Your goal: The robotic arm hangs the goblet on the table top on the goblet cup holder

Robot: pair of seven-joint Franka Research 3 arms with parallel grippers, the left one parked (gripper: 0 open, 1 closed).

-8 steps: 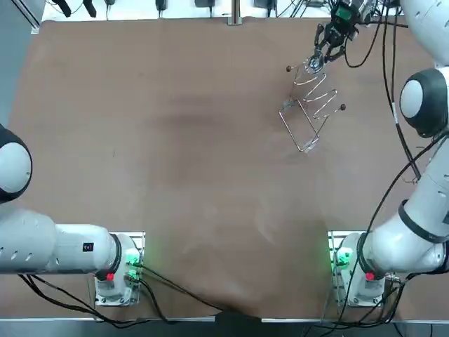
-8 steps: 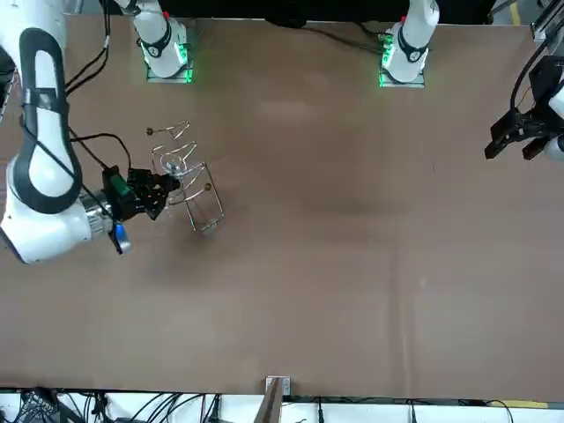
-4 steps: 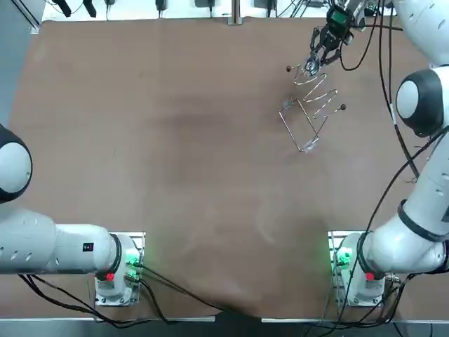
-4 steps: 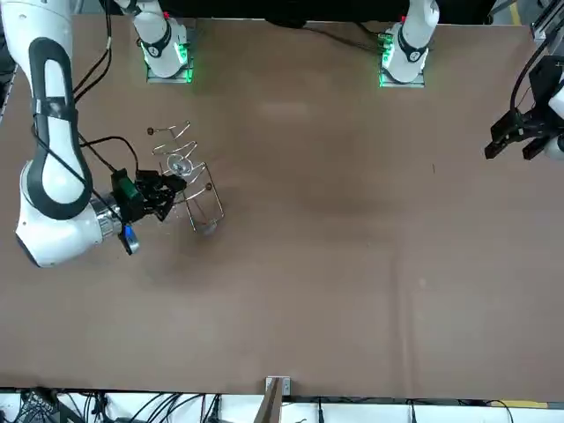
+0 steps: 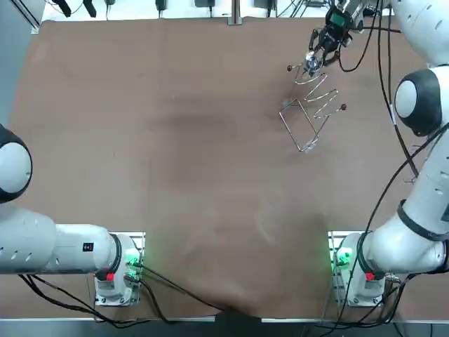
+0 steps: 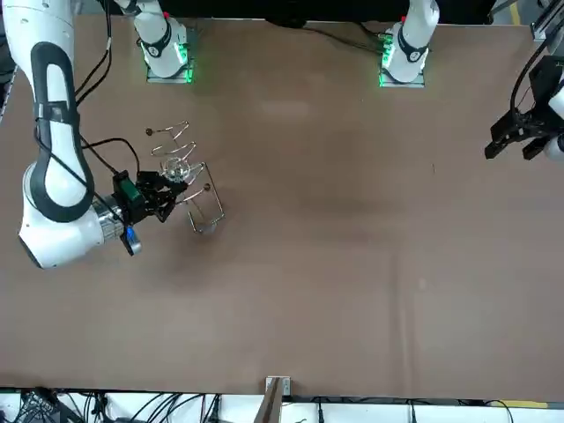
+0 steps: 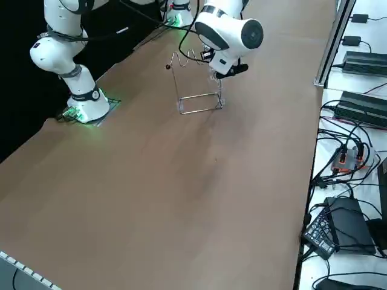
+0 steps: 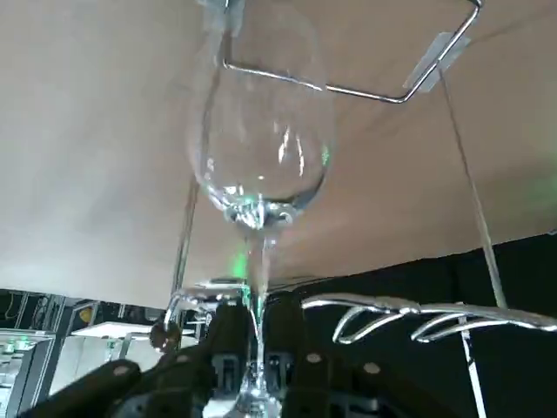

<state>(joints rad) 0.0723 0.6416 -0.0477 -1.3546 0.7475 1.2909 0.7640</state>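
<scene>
Finding for your attention: the right gripper (image 5: 313, 59) sits in the upper right of the top view, at the far end of the goblet cup holder (image 5: 312, 116), and in the front view the same pair shows at middle left. The wrist view shows its fingers (image 8: 228, 344) closed on the thin stem of the goblet (image 8: 261, 165), low down near the foot, with the bowl hanging bowl-down toward the holder's rectangular base frame (image 8: 348, 87). The wavy hanging rails (image 8: 392, 312) run just beside the fingers, level with the gripped part of the stem. Whether the foot already bears on those rails cannot be told, since the fingers hide it. By my judgement the hanging step is well advanced but not confirmed as seated. Risks from here: if you let go before the foot rests across both rails, the goblet would fall bowl-first onto the base frame or the table (image 5: 175, 140) and likely break. The holder is light wire; a sideways nudge from the stem or the fingers could slide or tip it. A slim glass stem may slip or twist in the grip, and any hard contact of foot against wire could chip it. On withdrawal, a finger could snag a rail loop and drag the holder along with it.
</scene>
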